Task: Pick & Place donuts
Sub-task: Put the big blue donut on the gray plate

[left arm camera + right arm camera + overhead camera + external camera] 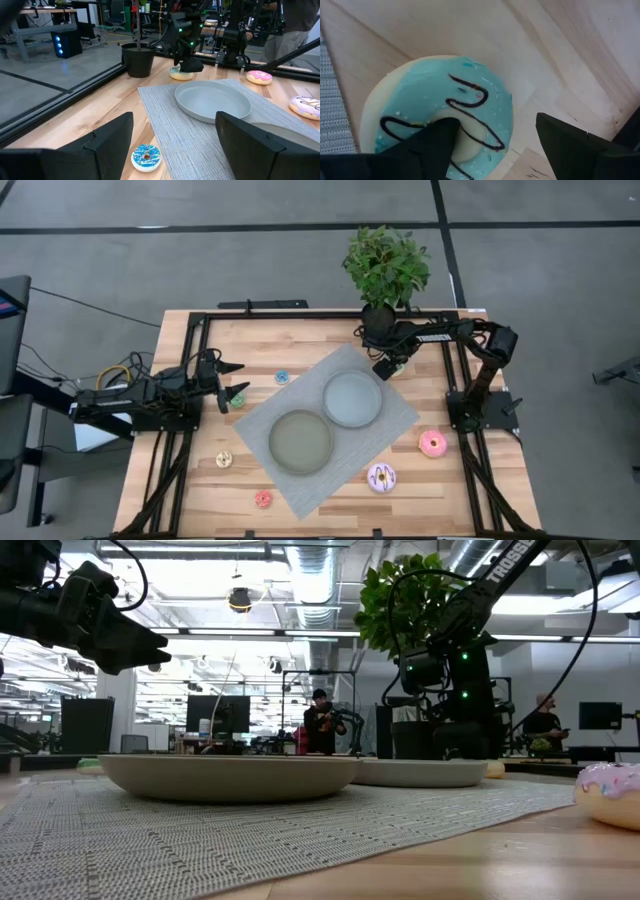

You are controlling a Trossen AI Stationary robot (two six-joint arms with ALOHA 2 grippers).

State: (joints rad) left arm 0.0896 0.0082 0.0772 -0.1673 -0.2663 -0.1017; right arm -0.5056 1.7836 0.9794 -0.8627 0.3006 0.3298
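Woven mat point(330, 430) fills the middle of the high view, two grey plates point(301, 441) on it, both bare; pink donut point(433, 444) and purple-white donut point(382, 477) sit on the tabletop point(200, 490) right of it; left tool point(232, 380) hangs half open and empty near the green one point(238, 399). Low view: right tool's arm stands low behind the plates. Left wrist view: blue donut point(146, 156) lies between empty fingers. Right wrist view: right tool point(495, 145) spread wide over a teal-iced donut point(440, 130), one finger over the hole, nothing gripped; closing off-centre, I'd say, could pinch the rim and flick it away.
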